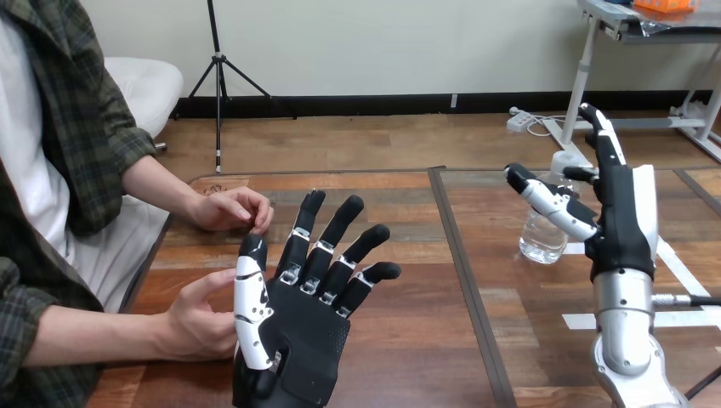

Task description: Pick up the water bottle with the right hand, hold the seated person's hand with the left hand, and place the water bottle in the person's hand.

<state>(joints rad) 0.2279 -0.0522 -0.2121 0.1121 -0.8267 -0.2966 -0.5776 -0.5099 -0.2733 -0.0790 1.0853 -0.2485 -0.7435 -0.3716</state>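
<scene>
Head view shows the water bottle (541, 242) standing upright on the right half of the table (408, 340). It is clear plastic with a pale cap and looks close to empty. The right hand (621, 221) stands on edge just right of it, fingers straight and pointing to the far side, not closed on the bottle. Its thumb reaches left across the front of the bottle's upper part, and I cannot tell if it touches. The table is brown wood, with a dark seam (468, 289) running from near to far down the middle and white tape strips (676, 268) near the right arm. On the left half, the left hand (306, 340) is raised with its fingers spread wide, holding nothing. The person's nearer hand (200, 319) rests right against its thumb side, and the person's farther hand (229, 208) lies loosely curled just beyond the fingertips.
</scene>
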